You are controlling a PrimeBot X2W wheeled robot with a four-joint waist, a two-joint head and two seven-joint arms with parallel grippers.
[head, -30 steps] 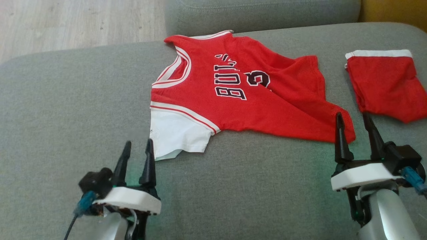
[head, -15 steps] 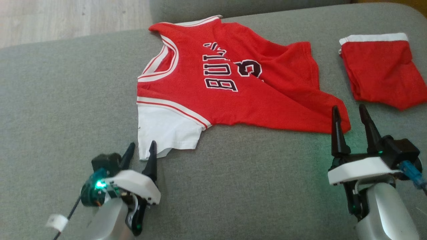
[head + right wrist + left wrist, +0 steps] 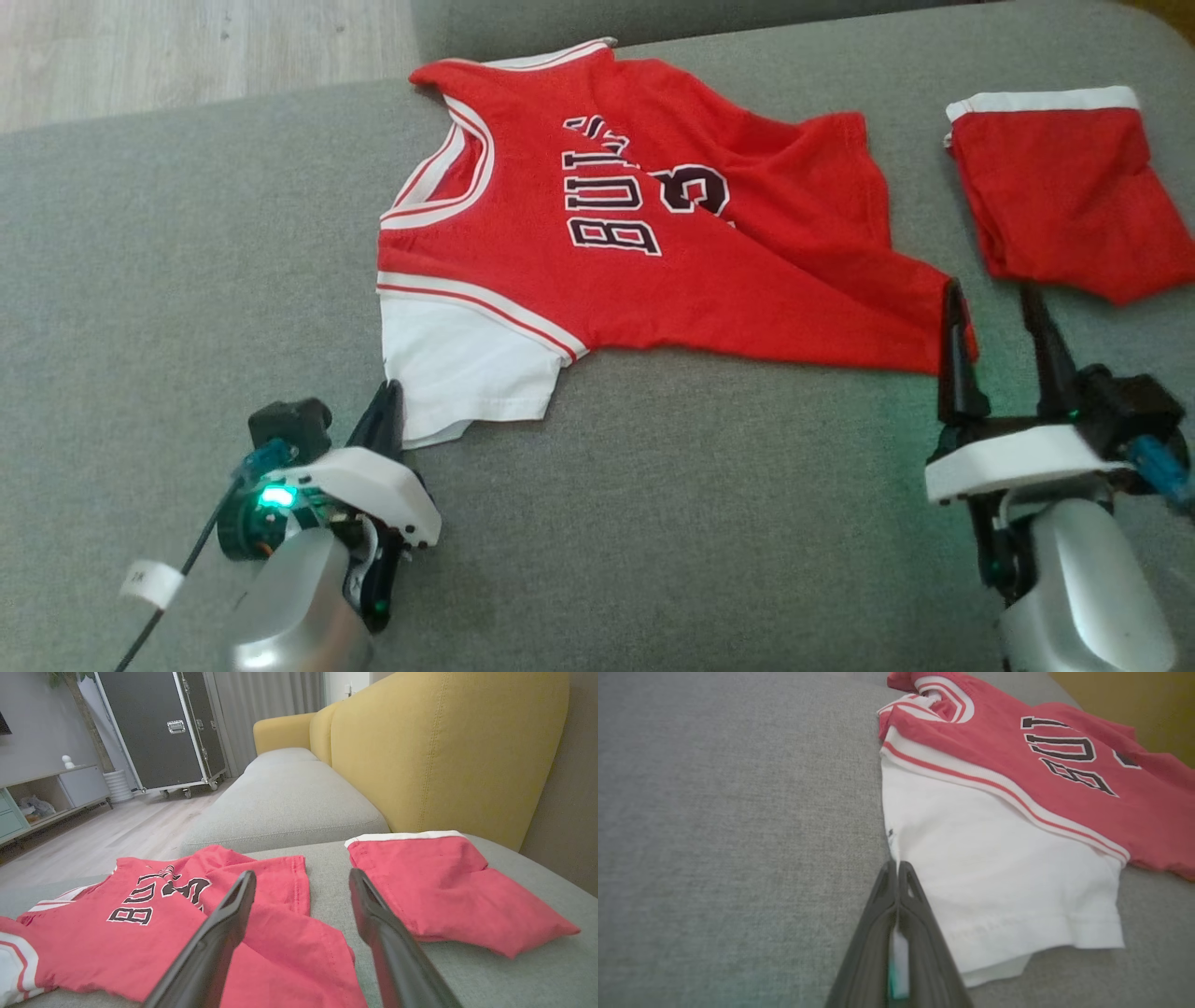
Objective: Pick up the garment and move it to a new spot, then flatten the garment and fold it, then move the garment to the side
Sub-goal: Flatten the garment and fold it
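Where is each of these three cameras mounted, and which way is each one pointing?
Head view: on the robot's head, looking forward and down at the jersey on the grey cushion; left pincer and right pincer show below.
Left wrist view: on that wrist, looking along its fingers, shut on the jersey's white sleeve.
Right wrist view: on that wrist, looking between its open fingers at red shorts and yellow backrest.
Shared: all three show the jersey's lettering.

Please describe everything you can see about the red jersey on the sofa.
The jersey is red fabric with white-and-red striped trim, black lettering and a white sleeve. It lies creased, neck to the left, on the grey cushion. The left end effector is shut on the sleeve's edge; the open right end effector stands at its hem corner.
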